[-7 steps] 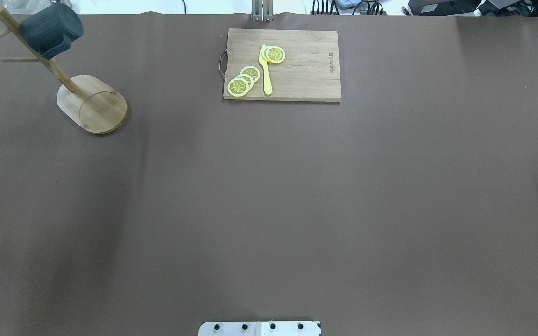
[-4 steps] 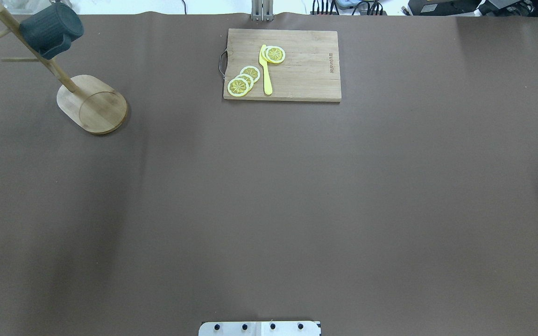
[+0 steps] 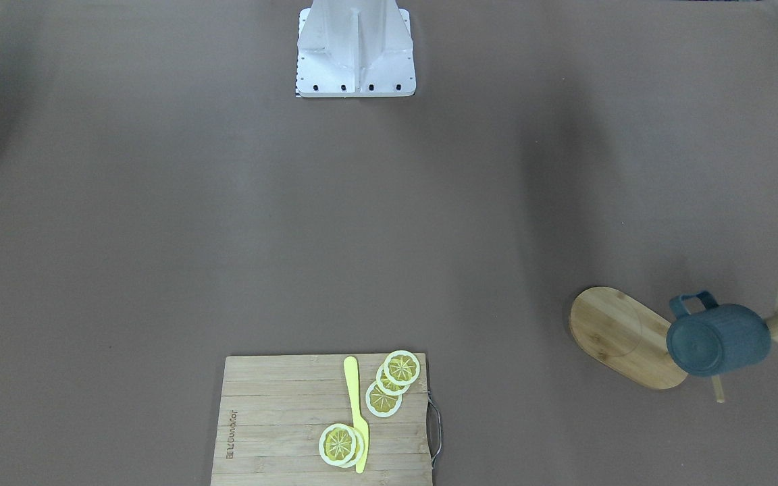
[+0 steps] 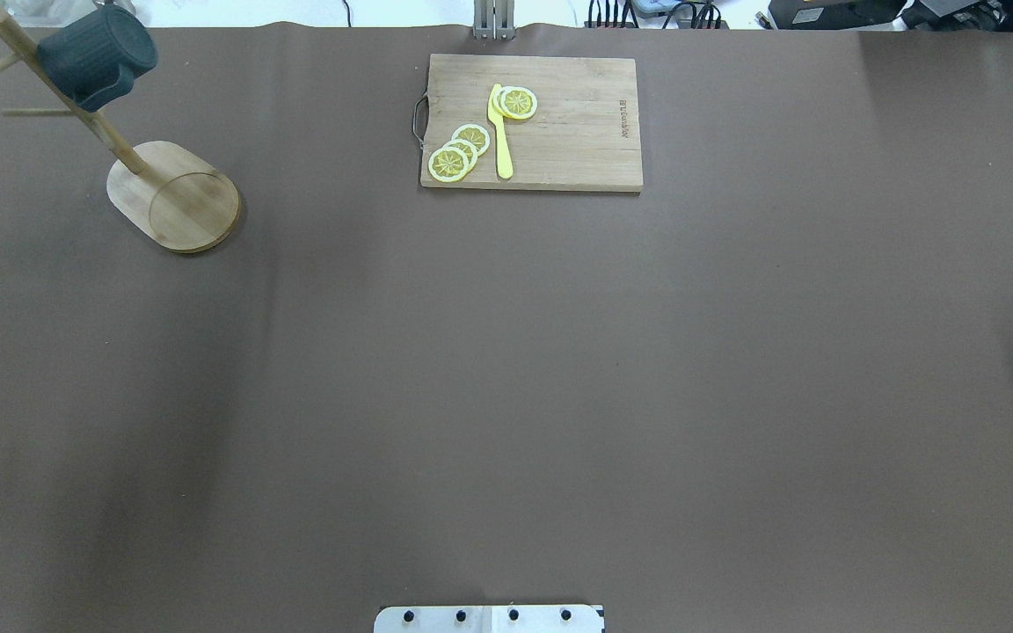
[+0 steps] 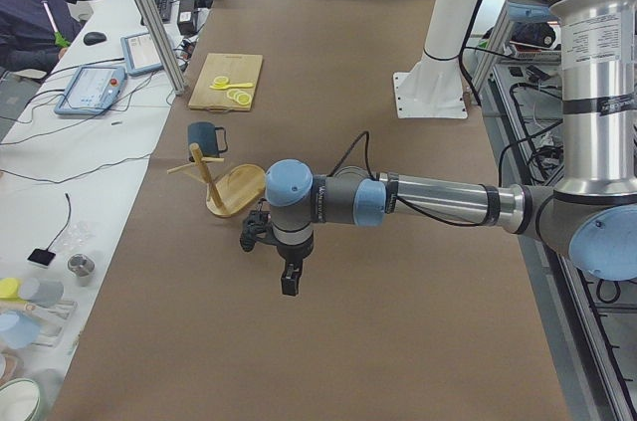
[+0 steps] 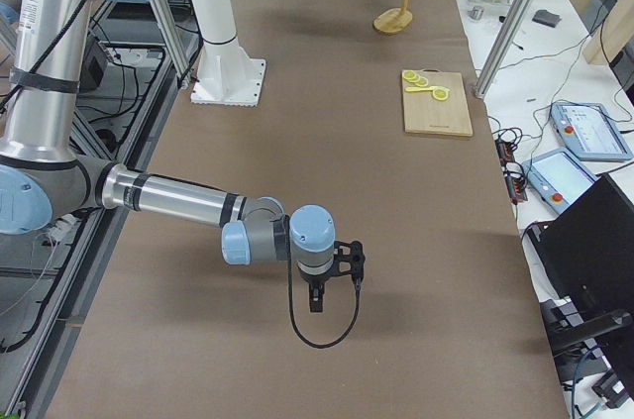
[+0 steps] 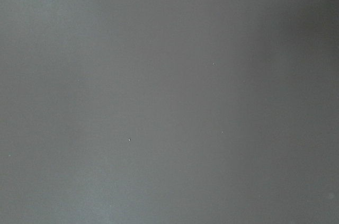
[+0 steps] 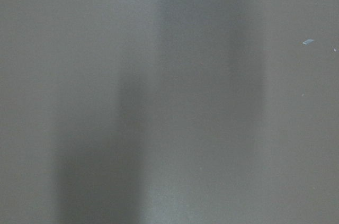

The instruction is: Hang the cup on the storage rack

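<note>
Two claws: both show only in the side views, so I cannot tell whether either is released or clenched.
Dial: read on the overhead view, 6 o'clock at the robot.
Mount plate (image 4: 489,618): white, at the 6 o'clock edge of the table (image 4: 506,396).
Left claw (image 5: 289,285): hangs fingers-down above the brown table, apart from the rack, touching nothing.
Right claw (image 6: 315,302): hangs fingers-down over bare table at the opposite end, well apart from everything.
Storage rack (image 4: 174,198): oval base flat on the table at 10 o'clock, post rising with thin pegs.
Cup (image 4: 98,57): hangs high on the storage rack, clear of the table, tilted on its side; the inside is hidden.
Cutting board (image 4: 577,132): at 12 o'clock, metal handle on its 9 o'clock edge.
Knife (image 4: 501,141): yellow, lying 12-to-6 on the board.
Lemon slices (image 4: 449,163): overlapping at the knife's 8 o'clock; more lie at its 1 o'clock.
</note>
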{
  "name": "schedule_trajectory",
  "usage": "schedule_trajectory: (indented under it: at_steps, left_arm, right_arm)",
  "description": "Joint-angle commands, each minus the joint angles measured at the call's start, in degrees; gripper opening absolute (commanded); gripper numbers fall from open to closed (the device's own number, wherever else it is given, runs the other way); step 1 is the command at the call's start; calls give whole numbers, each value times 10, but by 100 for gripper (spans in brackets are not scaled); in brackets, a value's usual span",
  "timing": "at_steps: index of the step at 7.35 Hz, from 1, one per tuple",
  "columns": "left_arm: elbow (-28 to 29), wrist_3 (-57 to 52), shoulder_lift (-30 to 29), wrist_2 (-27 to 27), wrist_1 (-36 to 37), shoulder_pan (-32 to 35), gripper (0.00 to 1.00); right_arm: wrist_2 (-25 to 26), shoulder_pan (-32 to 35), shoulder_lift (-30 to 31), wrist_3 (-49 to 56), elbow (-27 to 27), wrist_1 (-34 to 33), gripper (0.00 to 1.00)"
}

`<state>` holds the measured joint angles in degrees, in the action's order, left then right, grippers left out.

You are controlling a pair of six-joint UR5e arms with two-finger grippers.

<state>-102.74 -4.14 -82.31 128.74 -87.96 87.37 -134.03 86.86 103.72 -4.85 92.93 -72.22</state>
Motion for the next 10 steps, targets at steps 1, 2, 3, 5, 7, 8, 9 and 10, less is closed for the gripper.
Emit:
schedule_trajectory:
  at_steps: [1, 2, 3, 5, 7, 8, 9, 10]
  left_arm:
    - [3, 0, 4, -1, -10, 0, 99]
    - [3, 0, 7, -1, -10, 0, 99]
    - [3, 0, 7, -1, -10, 0, 99]
    - [1, 0, 7, -1, -10, 0, 99]
    - [3, 0, 7, -1, -9, 0, 99]
    - [4, 0, 7, -2, -9, 0, 99]
    - [5, 0, 7, -2, -9, 0, 99]
    - [5, 1, 7, -2, -9, 0, 99]
  right_arm:
    - [3, -6, 1, 0, 11, 0, 100]
    - [17, -6, 5, 0, 19, -1, 100]
    - [28, -11, 3, 0, 20, -4, 100]
    - [49, 5, 5, 1, 54, -51, 100]
    - [50, 7, 10, 1, 55, -48, 100]
    - [49, 7, 14, 1, 54, -46, 100]
    - [48, 7, 13, 1, 55, -46, 100]
    - [47, 7, 13, 0, 55, -46, 100]
